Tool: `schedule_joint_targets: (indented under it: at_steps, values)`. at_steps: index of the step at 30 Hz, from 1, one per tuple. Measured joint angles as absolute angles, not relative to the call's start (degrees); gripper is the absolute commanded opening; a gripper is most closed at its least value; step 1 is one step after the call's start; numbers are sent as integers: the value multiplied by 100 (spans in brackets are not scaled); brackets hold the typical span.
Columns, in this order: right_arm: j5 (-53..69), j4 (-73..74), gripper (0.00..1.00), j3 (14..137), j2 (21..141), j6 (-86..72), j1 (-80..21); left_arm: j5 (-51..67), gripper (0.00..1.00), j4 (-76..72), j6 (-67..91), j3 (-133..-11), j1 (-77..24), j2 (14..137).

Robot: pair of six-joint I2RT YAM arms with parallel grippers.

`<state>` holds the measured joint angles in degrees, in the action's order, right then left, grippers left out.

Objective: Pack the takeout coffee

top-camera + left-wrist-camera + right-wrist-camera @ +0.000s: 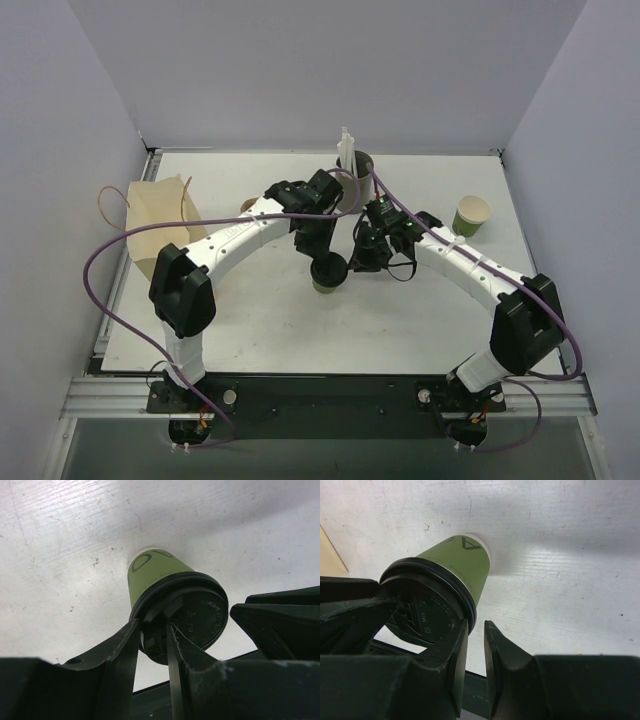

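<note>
The takeout coffee (328, 273), a small green cup with a black lid, stands upright on the white table between both arms. In the left wrist view my left gripper (152, 629) straddles the near edge of the lid (202, 615), its fingers slightly apart. In the top view the left gripper (318, 250) hangs just above the cup. My right gripper (476, 627) stands beside the cup (462, 565) with a narrow bare gap between its jaws, and its left finger (452, 645) rests against the lid's rim. In the top view the right gripper (366, 256) is at the cup's right.
A taller grey cup with white straws (352, 172) stands behind the grippers. An open green cup without a lid (471, 215) sits at the right. A brown paper bag (160, 222) lies at the table's left edge.
</note>
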<state>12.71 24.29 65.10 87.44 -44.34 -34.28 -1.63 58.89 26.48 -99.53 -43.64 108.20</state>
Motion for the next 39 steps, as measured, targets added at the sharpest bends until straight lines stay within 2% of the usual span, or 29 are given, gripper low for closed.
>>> schedule_joint_targets:
  at_steps: [11, 18, 24, 32, 39]
  values:
    - [1208, 2681, 17, 7076, 8827, -4217, -3382, 379, 43, 5793, 2626, -10077, -4099, 10833]
    - [1245, 2738, 18, 7533, 9376, -3981, -3476, 484, 46, 5671, 2630, -10009, -3903, 10722]
    - [1282, 2777, 18, 7745, 9708, -3824, -3579, 475, 40, 5642, 2722, -9782, -3883, 10506]
    - [1269, 2902, 17, 7771, 9723, -3732, -3629, 591, 37, 5461, 3251, -8849, -3918, 10001]
    - [1223, 2912, 17, 7771, 9721, -3721, -3677, 679, 33, 5135, 3605, -8532, -3977, 9950]
